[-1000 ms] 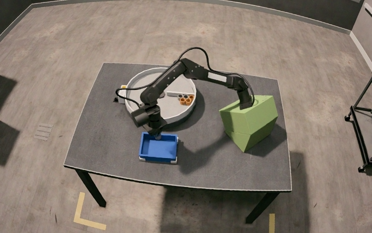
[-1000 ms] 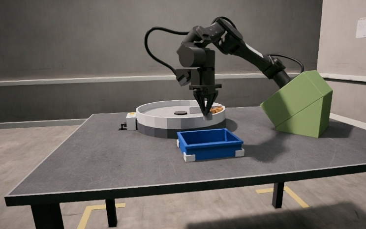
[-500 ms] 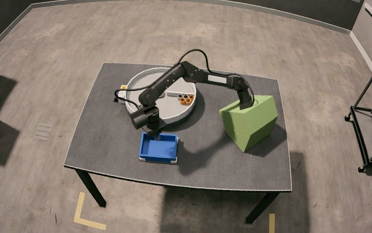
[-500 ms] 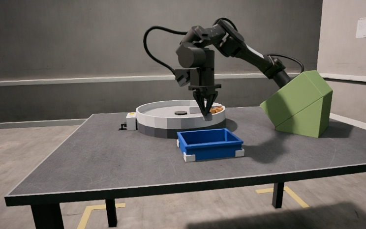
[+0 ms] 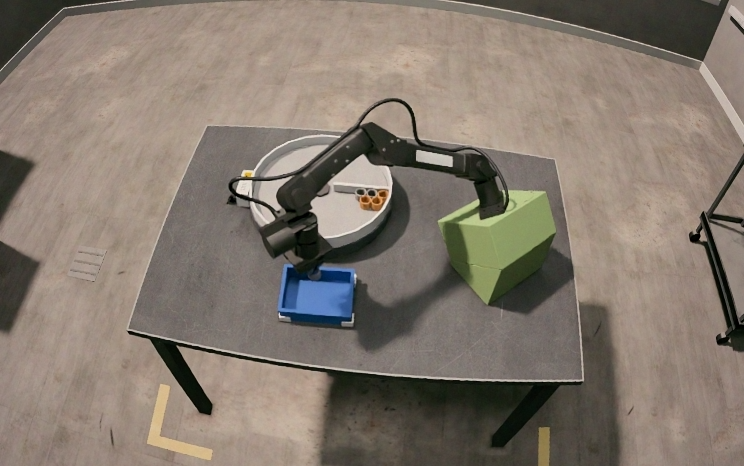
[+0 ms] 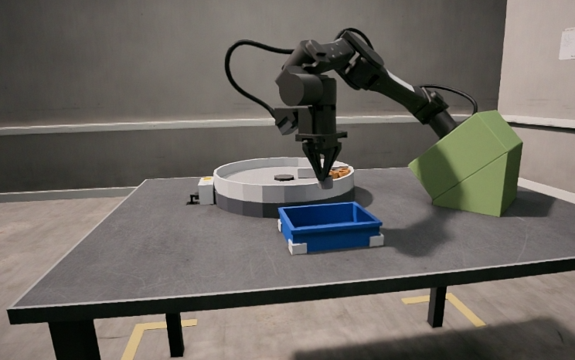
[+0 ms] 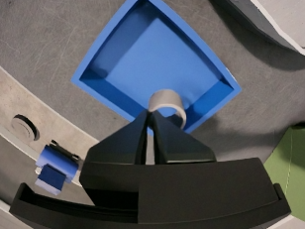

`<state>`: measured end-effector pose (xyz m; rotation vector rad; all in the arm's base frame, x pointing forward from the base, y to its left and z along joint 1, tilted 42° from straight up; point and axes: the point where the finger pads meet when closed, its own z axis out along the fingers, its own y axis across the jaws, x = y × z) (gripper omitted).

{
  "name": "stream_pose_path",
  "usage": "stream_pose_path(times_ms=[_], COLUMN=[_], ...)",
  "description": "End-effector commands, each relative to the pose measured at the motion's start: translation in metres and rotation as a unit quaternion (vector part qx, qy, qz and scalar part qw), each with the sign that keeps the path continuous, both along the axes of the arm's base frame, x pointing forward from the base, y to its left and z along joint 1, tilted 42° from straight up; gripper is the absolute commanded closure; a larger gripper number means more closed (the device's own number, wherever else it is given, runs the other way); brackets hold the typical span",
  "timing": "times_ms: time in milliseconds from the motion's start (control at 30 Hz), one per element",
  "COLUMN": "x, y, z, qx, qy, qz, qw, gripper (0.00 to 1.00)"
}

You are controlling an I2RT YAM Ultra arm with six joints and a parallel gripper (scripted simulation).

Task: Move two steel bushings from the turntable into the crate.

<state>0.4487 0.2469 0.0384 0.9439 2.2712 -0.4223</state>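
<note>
The top view shows the gripper [image 5: 311, 272] [image 6: 324, 178] [image 7: 150, 115] over the near-turntable side of the blue crate [image 5: 325, 296] [image 6: 335, 237] [image 7: 163, 54]. Its fingers are pinched on the wall of a grey ring, the bushing [image 5: 314, 274] [image 6: 325, 184] [image 7: 167, 99], which hangs above the crate. The crate looks flat between its white corner guides [image 5: 347, 321] [image 6: 297, 247]. The step now seems to be putting the bushing in. It would be best to go a bit more to the middle, then go straight down, not touch the rim, and let go softly near the bottom. A bump could tip the crate. On the turntable [image 5: 343, 243] [image 6: 246, 191], two grey and three orange bushings [image 5: 371, 203] [image 6: 338, 174] sit by the bar.
</note>
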Motion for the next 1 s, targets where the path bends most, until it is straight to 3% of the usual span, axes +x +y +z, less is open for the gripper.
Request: stream_pose_path(times_ms=[0, 967], x=[-0.0079, -0.0090], y=[0.0154, 0.0161], z=[0.0064, 0.0024], qx=[-0.001, -0.003], qy=[-0.004, -0.002], qz=[0.014, 0.014], qw=[1.000, 1.000], gripper=[1.00, 1.00])
